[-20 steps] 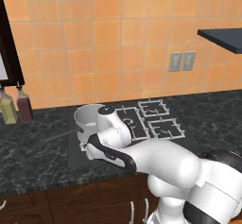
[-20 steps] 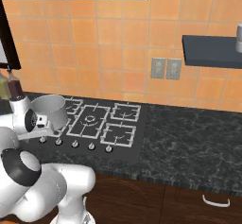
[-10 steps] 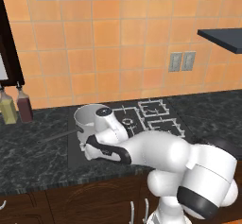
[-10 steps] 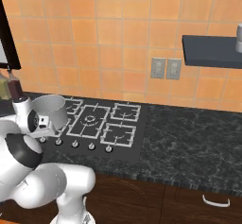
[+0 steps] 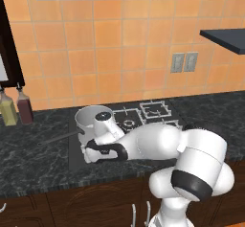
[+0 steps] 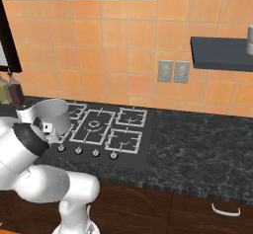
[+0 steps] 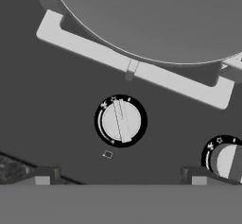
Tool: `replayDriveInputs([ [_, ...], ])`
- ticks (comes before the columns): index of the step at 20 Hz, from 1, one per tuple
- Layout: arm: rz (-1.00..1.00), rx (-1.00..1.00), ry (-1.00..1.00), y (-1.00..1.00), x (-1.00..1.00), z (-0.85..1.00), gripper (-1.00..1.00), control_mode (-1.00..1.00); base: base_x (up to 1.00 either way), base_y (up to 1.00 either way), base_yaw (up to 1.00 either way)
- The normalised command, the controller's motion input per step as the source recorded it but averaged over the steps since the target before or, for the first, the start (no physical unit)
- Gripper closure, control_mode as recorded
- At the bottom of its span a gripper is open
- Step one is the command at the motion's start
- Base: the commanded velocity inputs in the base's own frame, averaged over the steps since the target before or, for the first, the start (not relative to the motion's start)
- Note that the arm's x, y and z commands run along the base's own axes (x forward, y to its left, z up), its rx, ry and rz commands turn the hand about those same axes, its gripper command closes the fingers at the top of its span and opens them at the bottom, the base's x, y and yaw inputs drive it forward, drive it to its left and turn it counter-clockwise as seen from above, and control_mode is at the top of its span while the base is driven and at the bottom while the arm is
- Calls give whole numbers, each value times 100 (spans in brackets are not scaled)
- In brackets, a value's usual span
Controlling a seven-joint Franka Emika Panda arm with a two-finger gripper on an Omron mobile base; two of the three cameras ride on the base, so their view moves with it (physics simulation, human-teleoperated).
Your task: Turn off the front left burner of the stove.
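the gripper hangs low over the front edge of the stove, looking straight down at one round knob, the fingertips spread wide apart with nothing between them. that knob sits dead centre in the hand view, at 12 o'clock from the midpoint between the tips, its raised bar running close to 12–6 with a slight lean. a second knob sits at about 4 o'clock from the first, just beyond the other fingertip

the front left burner lies under a grey pot, whose round base fills the 12 o'clock side of the hand view, with the pale grate just below it. from the left base view the pot stands right behind the wrist

risks, as i judge them: the pot is very near the hand, so a descent that drifts toward 12 o'clock could bump it or shove it along the grate. the neighbouring knob is near enough that the tip at 4 o'clock could catch it and turn the wrong burner. if the tips close off-centre on the bar they may slip round the smooth cap and leave the flame on. turning the wrong way would raise the heat instead
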Motion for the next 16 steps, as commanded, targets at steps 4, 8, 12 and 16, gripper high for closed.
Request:
replayDriveInputs([
  [4, 0, 0, 0, 5, 20, -9, -100, -100, 0, 0, 0],
  [8, 0, 0, 0, 7, 16, -13, -100, -100, 0, 0, 0],
  [12, 0, 0, 0, 8, 1, -20, -100, -100, 0, 0, 0],
  [16, 0, 0, 0, 12, 4, -19, -100, -100, 0, 0, 0],
])
